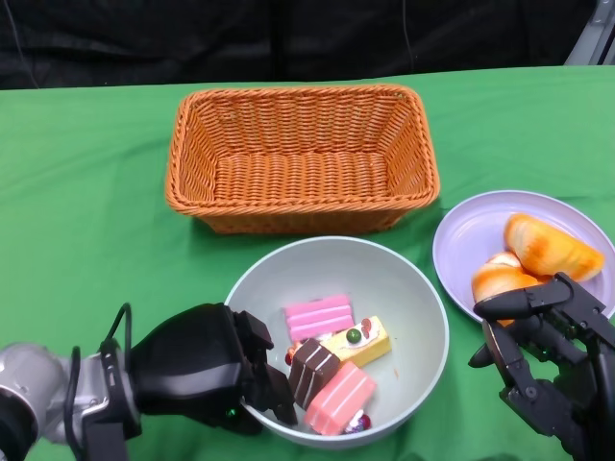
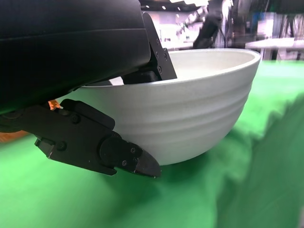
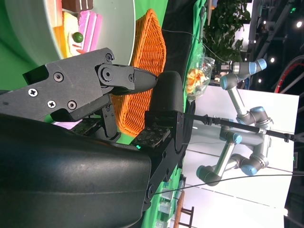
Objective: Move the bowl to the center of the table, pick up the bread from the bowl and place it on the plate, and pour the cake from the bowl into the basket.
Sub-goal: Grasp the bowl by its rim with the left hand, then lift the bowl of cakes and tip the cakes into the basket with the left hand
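Near the table's front edge the left hand (image 1: 207, 370) clamps the bowl (image 1: 404, 288) rim, cakes (image 1: 332, 360) inside; bread (image 1: 553, 245) sits on the plate (image 1: 461, 240), right hand (image 1: 543, 351) closed, holding nothing. Tipping too fast may spill cakes short of the basket (image 1: 303, 158)

The left hand (image 1: 207, 370) is being clamped on the rim of the bowl (image 1: 408, 288), fingers (image 2: 118, 152) being pressed against the outer wall and others hooked inside. The right hand (image 1: 548, 360) is being held free near the table's right edge, fingers closed, apparently gripping nothing, though the wrist view is partly blocked.
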`<state>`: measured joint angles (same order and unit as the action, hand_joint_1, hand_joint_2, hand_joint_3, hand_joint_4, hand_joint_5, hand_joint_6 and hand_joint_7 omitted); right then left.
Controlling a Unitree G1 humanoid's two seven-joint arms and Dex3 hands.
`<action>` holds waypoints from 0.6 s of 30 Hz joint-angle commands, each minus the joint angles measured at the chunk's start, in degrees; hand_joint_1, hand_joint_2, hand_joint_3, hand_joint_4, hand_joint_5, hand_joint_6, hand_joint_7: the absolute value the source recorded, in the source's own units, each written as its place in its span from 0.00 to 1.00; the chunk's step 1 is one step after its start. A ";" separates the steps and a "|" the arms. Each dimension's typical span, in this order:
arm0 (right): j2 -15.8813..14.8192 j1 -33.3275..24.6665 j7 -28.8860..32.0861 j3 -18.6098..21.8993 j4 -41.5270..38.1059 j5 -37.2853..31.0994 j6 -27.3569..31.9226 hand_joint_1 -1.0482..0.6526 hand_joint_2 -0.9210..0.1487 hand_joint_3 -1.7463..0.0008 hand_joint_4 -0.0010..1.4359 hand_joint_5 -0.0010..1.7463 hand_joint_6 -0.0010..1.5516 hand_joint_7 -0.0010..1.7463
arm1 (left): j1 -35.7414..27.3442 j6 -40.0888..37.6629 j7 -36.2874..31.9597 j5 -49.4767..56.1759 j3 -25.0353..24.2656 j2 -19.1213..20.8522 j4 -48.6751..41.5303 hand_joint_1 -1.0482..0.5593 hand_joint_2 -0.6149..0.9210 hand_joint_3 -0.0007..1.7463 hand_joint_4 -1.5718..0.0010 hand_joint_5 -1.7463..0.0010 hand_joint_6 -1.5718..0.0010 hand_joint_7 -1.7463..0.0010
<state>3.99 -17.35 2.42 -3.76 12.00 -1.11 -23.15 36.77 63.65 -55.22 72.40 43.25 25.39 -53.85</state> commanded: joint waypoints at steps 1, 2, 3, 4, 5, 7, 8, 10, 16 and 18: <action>0.00 0.03 0.12 0.39 -0.27 0.12 -0.54 0.53 0.07 0.75 0.48 0.83 0.45 0.65 | 0.58 7.44 -1.64 -6.76 -2.12 1.53 -0.79 0.54 1.00 0.09 0.50 0.01 0.54 0.13; 0.01 0.07 0.06 0.38 -0.41 0.18 -0.64 0.53 0.07 0.75 0.49 0.83 0.45 0.65 | 0.45 8.63 -0.87 -8.05 -2.58 1.63 -0.97 0.54 1.00 0.11 0.50 0.00 0.54 0.13; -0.02 0.10 -0.09 0.35 -0.57 0.36 -0.60 0.53 0.06 0.75 0.49 0.83 0.45 0.65 | 0.19 10.79 1.29 -10.81 -3.58 2.11 -0.99 0.54 1.00 0.14 0.50 0.00 0.55 0.13; -0.02 0.07 -0.22 0.29 -0.60 0.52 -0.48 0.53 0.06 0.75 0.48 0.83 0.45 0.65 | -0.04 12.91 3.93 -13.96 -4.47 2.57 -1.23 0.55 0.95 0.27 0.50 0.00 0.54 0.14; -0.07 0.11 -0.42 0.27 -0.77 0.75 -0.56 0.54 0.06 0.75 0.48 0.83 0.45 0.65 | -0.22 15.13 6.78 -17.36 -5.28 2.90 -1.62 0.56 0.88 0.43 0.50 0.00 0.53 0.17; -0.12 0.21 -0.68 0.34 -1.08 1.04 -0.78 0.54 0.05 0.75 0.48 0.83 0.44 0.65 | -0.45 18.54 12.71 -24.06 -6.23 3.13 -2.74 0.56 0.79 0.62 0.50 0.02 0.51 0.21; -0.10 0.24 -0.72 0.37 -1.17 1.07 -0.84 0.55 0.05 0.75 0.48 0.83 0.44 0.65 | -0.52 19.86 15.87 -27.60 -6.39 3.16 -3.35 0.55 0.78 0.64 0.49 0.03 0.51 0.24; -0.09 0.28 -0.81 0.43 -1.24 1.07 -0.79 0.55 0.04 0.75 0.48 0.83 0.44 0.65 | -0.66 21.80 22.07 -35.11 -6.35 3.23 -4.18 0.54 0.76 0.66 0.48 0.04 0.50 0.27; -0.02 0.13 -0.88 0.28 -1.23 0.77 -0.65 0.54 0.04 0.76 0.48 0.83 0.44 0.65 | -3.19 17.67 42.25 -64.09 -1.15 6.17 2.50 0.57 0.69 0.73 0.48 0.04 0.47 0.28; -0.12 0.05 -0.99 0.22 -1.12 0.75 -0.33 0.54 0.03 0.76 0.48 0.83 0.44 0.65 | -4.93 13.05 49.46 -74.99 -0.40 7.17 7.99 0.59 0.67 0.75 0.48 0.04 0.47 0.28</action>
<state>4.08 -17.16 1.55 -3.93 10.73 -0.80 -23.19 34.07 80.63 -12.74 10.52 41.79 29.73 -52.04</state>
